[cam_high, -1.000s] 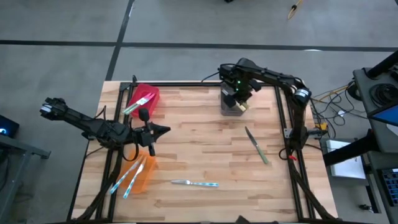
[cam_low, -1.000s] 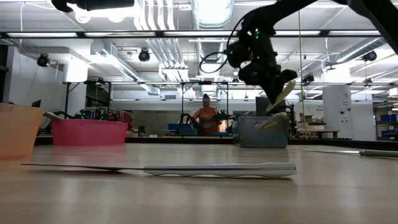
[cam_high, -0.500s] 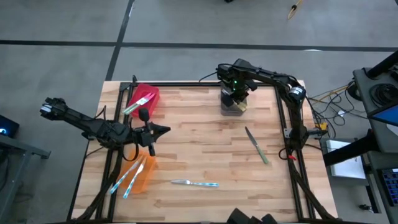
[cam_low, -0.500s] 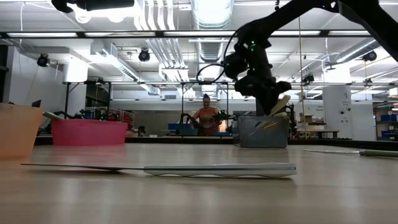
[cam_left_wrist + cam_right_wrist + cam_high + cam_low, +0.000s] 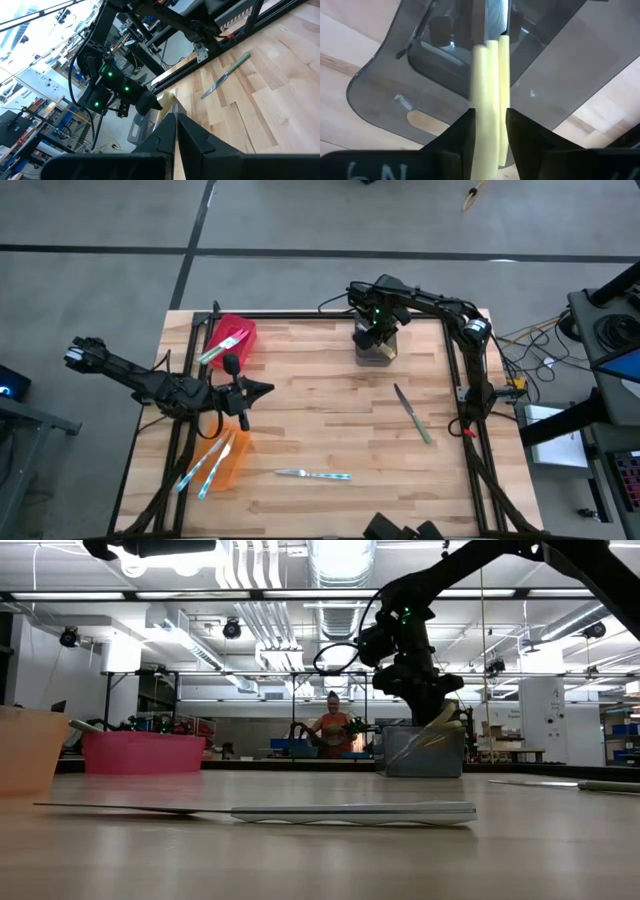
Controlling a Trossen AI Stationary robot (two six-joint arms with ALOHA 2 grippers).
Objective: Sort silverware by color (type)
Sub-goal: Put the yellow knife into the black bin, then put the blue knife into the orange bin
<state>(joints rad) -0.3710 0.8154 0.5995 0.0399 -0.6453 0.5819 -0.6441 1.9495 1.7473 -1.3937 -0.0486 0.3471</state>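
Sorting is mostly done: yellow knives sit in the grey bin under the right pincer, fingers just opening, yellow handles still between them. Two knives, green-handled and blue-handled, remain on the surface; left pincer waits, fingers together, near the orange bin.

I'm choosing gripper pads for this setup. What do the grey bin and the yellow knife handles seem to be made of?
The grey bin looks like smooth, glossy, see-through tinted plastic: the wooden table shows faintly through its wall, and its rim catches highlights. The yellow knife handles look like matte, opaque, pale plastic, evenly coloured with rounded edges and no shine. The right gripper has a finger on each side of them.
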